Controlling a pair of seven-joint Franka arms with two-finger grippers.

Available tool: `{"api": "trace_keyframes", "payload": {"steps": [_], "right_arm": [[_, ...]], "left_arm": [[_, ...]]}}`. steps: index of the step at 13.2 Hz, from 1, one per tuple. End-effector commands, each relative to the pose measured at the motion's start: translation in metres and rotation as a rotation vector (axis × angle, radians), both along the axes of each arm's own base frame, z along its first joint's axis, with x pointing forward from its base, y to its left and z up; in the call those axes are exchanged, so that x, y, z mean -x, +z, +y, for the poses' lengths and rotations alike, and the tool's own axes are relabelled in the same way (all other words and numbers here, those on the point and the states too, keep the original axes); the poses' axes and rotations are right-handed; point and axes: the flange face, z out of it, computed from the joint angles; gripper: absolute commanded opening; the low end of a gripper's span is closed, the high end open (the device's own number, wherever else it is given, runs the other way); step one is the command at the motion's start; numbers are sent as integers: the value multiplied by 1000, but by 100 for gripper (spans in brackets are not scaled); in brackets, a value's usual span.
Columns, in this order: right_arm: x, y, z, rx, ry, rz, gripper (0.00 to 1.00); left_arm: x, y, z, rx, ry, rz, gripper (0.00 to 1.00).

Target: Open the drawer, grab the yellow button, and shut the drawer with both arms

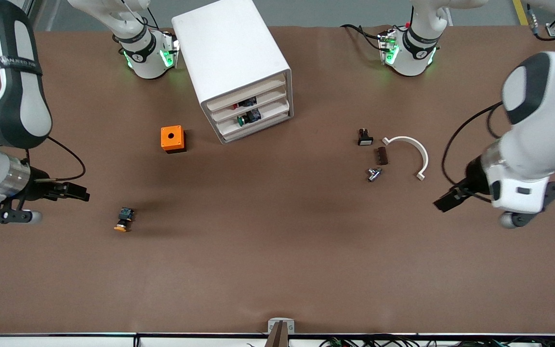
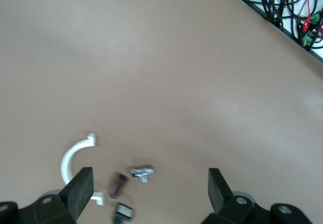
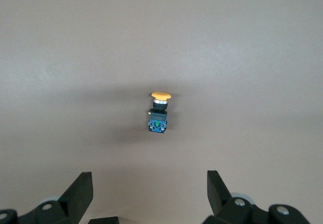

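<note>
Brown counter [image 1: 277, 250] carries the white cabinet [image 1: 231, 58], whose top drawer [image 1: 246, 99] appears closed, though the front view leaves this uncertain. The button [image 1: 124, 220] lies on its side on the counter, nearer the front camera than the orange cube [image 1: 172, 139], toward the right arm's end. The right gripper [image 3: 146, 196] hangs just beside it, jaws spread apart and empty. The left gripper [image 2: 149, 191] hangs near the white curved bracket [image 1: 410, 154], jaws likewise apart, empty.

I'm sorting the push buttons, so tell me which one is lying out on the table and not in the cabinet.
The orange-capped button, lying on its side on the bare table near the right gripper; the green-capped button sits in a cabinet drawer.
</note>
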Motion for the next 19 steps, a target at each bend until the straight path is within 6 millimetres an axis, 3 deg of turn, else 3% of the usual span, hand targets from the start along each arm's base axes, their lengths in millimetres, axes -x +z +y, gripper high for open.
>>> {"api": "trace_keyframes", "payload": {"steps": [1,3,6,10,14,19], "right_arm": [[15,44,2,13,1,-49,100],[22,63,1,11,-12,-69,100],[32,89,0,28,-8,-88,100],[42,129,2,25,-4,-124,100],[60,169,7,26,8,-142,100],[76,187,5,46,13,-134,100]], "left_arm": [[19,29,43,-25,-125,-5,100],[35,46,63,-33,-215,-15,100],[79,62,99,-54,-358,-13,100],[121,71,109,-63,-399,-10,100],[136,87,120,-68,-421,-10,100],[143,89,112,-66,-456,14,100]]}}
